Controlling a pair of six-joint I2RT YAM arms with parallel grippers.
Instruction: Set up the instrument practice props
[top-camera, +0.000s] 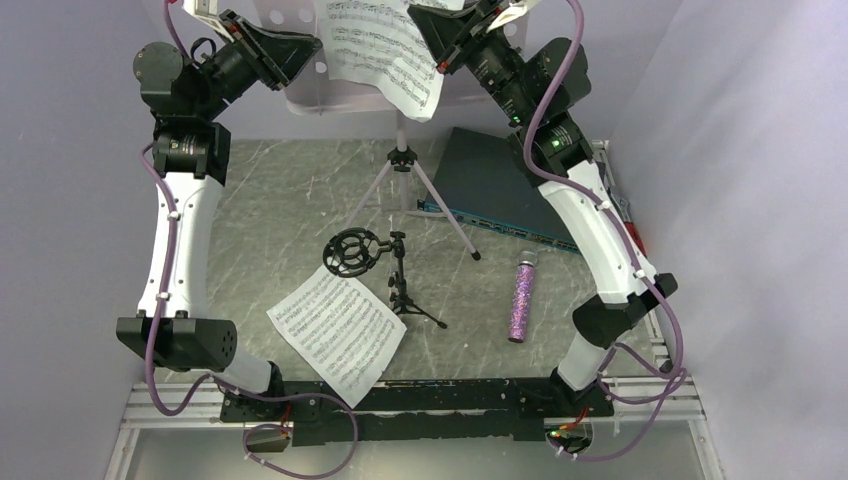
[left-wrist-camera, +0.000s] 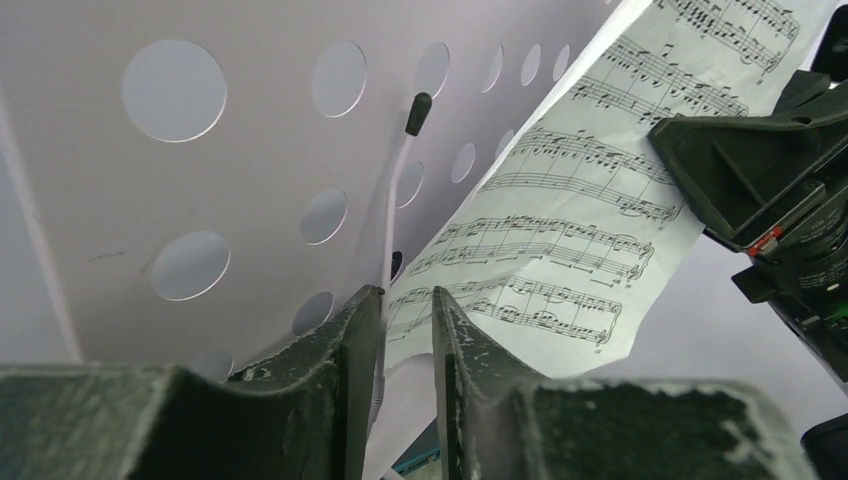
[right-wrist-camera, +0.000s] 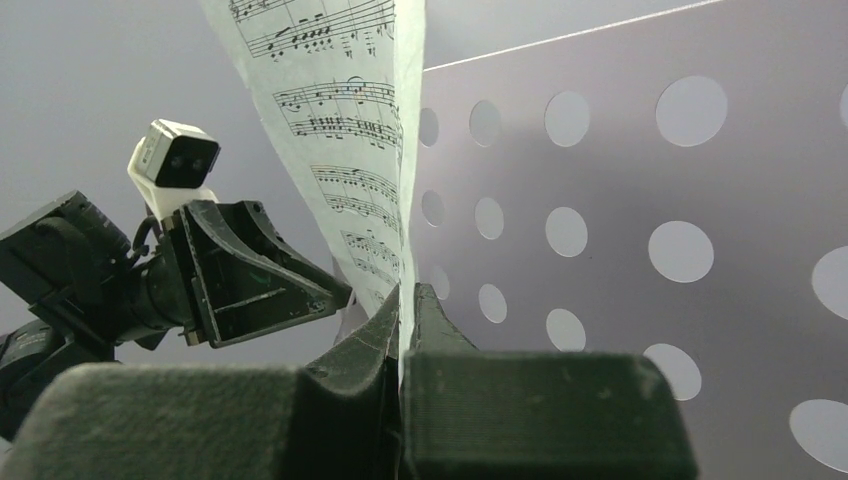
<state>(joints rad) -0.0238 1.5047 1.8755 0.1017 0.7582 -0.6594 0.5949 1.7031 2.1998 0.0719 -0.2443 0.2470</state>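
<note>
The pale lilac perforated music stand (top-camera: 312, 98) stands on its tripod at the back. My right gripper (top-camera: 440, 52) is shut on the edge of a white sheet-music page (top-camera: 385, 50), held against the stand's desk; the pinch shows in the right wrist view (right-wrist-camera: 405, 292). My left gripper (top-camera: 315, 50) is at the stand's left part, jaws a little apart (left-wrist-camera: 407, 295) beside the stand's white wire page holder (left-wrist-camera: 398, 180), clamping nothing. A second page (top-camera: 340, 330) lies on the table. The glittery purple microphone (top-camera: 522, 298) lies at the right. The small black tripod with ring mount (top-camera: 385, 265) stands mid-table.
A flat dark grey-teal box (top-camera: 500, 185) lies at the back right, beside the stand's tripod legs (top-camera: 440, 205). Pale walls close in the left, right and back sides.
</note>
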